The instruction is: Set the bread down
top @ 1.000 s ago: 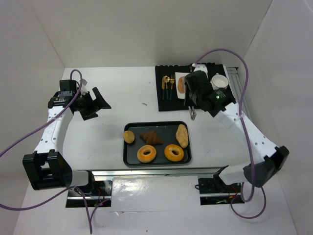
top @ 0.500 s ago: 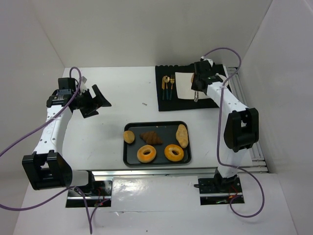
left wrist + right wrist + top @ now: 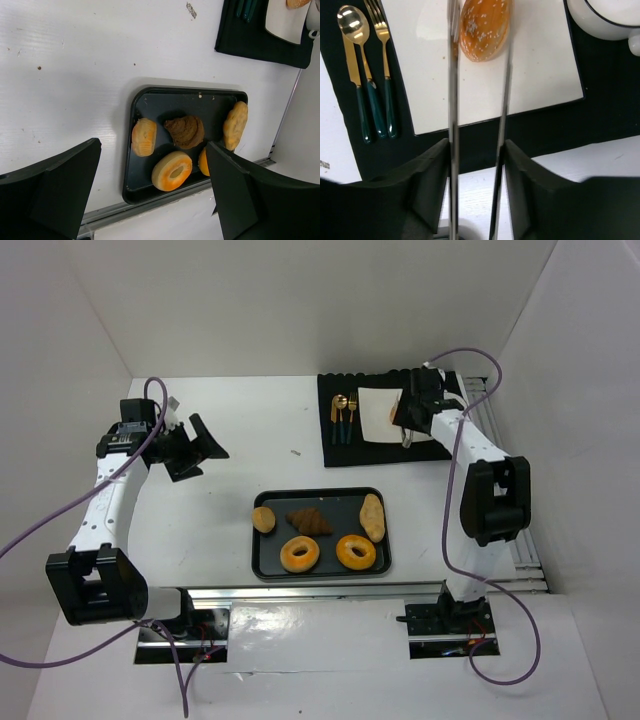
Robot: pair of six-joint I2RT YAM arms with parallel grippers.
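Note:
The bread [image 3: 485,27], a glossy orange-brown seeded roll, lies on the far part of a white plate [image 3: 535,75] on a black mat [image 3: 340,445]. It also shows at the top right corner of the left wrist view [image 3: 298,3]. In the top view the right wrist hides it. My right gripper [image 3: 479,185] [image 3: 408,425] is half open around metal tongs [image 3: 452,125]. The two tong arms reach to either side of the bread; I cannot tell whether they touch it. My left gripper [image 3: 152,150] [image 3: 200,448] is open and empty, over the table left of the tray.
A dark tray [image 3: 268,560] near the front holds a tan round bun [image 3: 264,519], a croissant [image 3: 309,521], two bagels [image 3: 299,554] and a pale oval loaf [image 3: 373,516]. Gold cutlery [image 3: 365,75] lies left of the plate, a white cup [image 3: 605,17] to its right.
The right arm has folded back, and its wrist with the tongs has shifted to the plate's right side. The left arm has not moved.

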